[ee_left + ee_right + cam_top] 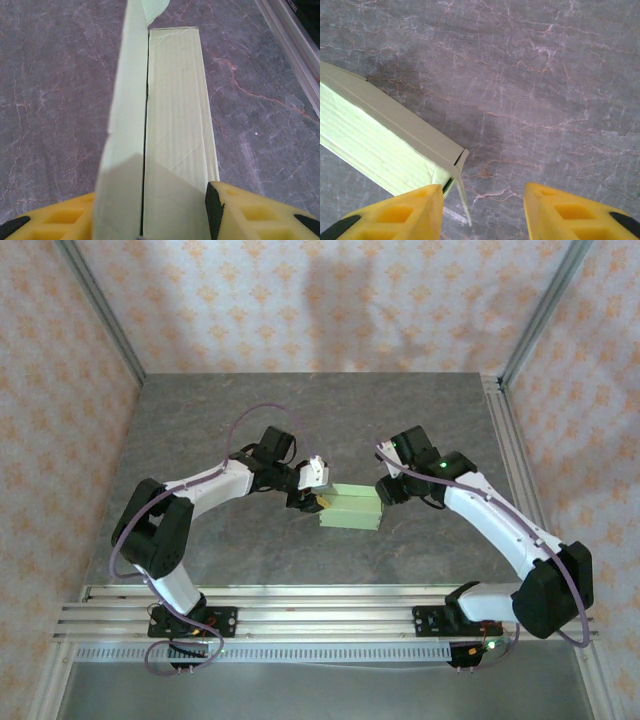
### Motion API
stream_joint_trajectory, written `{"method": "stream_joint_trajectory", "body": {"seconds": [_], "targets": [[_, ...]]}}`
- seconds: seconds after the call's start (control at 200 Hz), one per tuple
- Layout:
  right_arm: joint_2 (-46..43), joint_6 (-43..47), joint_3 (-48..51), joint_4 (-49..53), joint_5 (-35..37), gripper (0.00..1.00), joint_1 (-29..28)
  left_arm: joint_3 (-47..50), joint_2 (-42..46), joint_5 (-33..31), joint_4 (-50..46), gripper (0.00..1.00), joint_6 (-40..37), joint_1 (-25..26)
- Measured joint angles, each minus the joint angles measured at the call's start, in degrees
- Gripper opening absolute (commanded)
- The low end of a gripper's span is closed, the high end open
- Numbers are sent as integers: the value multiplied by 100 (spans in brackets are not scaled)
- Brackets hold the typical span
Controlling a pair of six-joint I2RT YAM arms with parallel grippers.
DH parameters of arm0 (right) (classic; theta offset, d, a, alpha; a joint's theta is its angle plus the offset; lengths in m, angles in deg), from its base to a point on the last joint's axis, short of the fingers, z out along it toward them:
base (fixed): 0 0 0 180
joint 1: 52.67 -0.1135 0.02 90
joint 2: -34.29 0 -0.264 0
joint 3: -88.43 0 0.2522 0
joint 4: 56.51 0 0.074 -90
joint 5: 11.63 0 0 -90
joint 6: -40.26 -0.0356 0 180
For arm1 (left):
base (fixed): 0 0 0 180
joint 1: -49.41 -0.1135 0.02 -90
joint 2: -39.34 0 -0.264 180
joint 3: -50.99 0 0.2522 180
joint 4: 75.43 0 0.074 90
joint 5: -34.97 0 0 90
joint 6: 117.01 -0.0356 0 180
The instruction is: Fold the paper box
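Left hand (152,205) clamps the paper box (175,100) end, open table (50,100) around.

- The paper box (350,508) lies on the tabletop (300,410), near its middle, between the two claws.
- The left claw (312,498) is at the box's left end, with the box between its fingers (240,215).
- The right claw (385,492) is at the box's right end, with the box's corner just outside its gap.
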Motion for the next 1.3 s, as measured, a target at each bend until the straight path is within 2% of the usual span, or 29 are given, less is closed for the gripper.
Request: {"method": "stream_joint_trajectory", "body": {"seconds": [0.25,0.315,0.37,0.475,0.636,0.711,0.946,1.181,1.301], "targets": [[-33,282,2,35,-227,31,0,-4,0,-4,-20,52,0,0],[24,315,2,48,-258,29,0,-4,0,-4,-22,52,0,0],[83,321,2,48,-278,22,0,-4,0,-4,-28,52,0,0],[173,374,2,52,-295,20,0,-4,0,-4,-39,52,0,0],[184,409,2,68,-295,4,0,-7,0,-4,-39,52,0,0],[184,420,2,66,-295,0,0,-11,0,-7,-46,52,2,0],[184,-114,2,28,-271,0,0,-37,0,-79,-66,52,72,26],[46,-1217,164,-271,-151,0,-39,-37,0,-94,-61,52,175,37],[-149,-1764,367,-557,151,0,-284,-55,-20,-105,-63,52,203,37]]}}
